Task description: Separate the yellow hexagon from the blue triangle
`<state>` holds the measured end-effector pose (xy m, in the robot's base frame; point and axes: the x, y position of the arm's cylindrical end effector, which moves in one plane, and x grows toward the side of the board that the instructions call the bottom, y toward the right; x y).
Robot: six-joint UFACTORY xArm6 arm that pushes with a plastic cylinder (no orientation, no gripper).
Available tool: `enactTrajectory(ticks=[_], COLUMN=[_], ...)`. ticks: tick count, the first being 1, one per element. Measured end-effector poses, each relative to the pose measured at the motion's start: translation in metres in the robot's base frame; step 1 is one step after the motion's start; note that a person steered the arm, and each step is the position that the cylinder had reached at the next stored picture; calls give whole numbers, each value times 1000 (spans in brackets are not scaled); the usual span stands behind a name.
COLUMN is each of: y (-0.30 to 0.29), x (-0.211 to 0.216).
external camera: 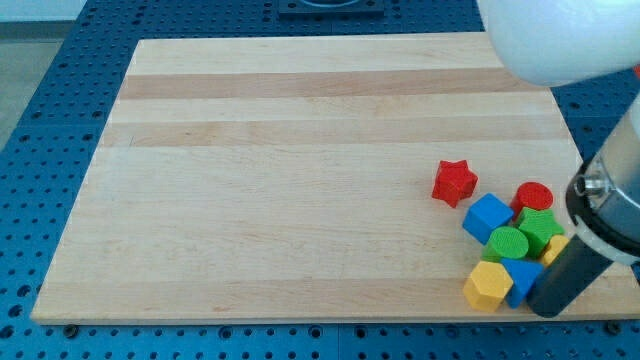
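Jaws: none, only my tip (pixel 548 312), just right of the blue triangle (pixel 522 277), which touches the yellow hexagon (pixel 488 285) near the table's (pixel 300 200) bottom-right. I'd wedge between them, nudging slowly.

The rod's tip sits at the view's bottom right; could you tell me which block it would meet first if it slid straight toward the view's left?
Probably the blue triangle, beside my tip, with the yellow hexagon just beyond it.

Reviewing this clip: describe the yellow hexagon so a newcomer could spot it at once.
Look at the wooden board's corner at the view's bottom right, where the blocks cluster. The yellow hexagon is the cluster's lowest-left piece, touching the blue triangle, left of my tip. No other block shows a full yellow six-sided top.
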<state>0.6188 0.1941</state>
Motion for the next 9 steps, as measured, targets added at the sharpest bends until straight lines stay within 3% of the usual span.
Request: enactTrajectory(ticks=[6, 7, 9], y=[-31, -63, -81], x=[0, -1, -36])
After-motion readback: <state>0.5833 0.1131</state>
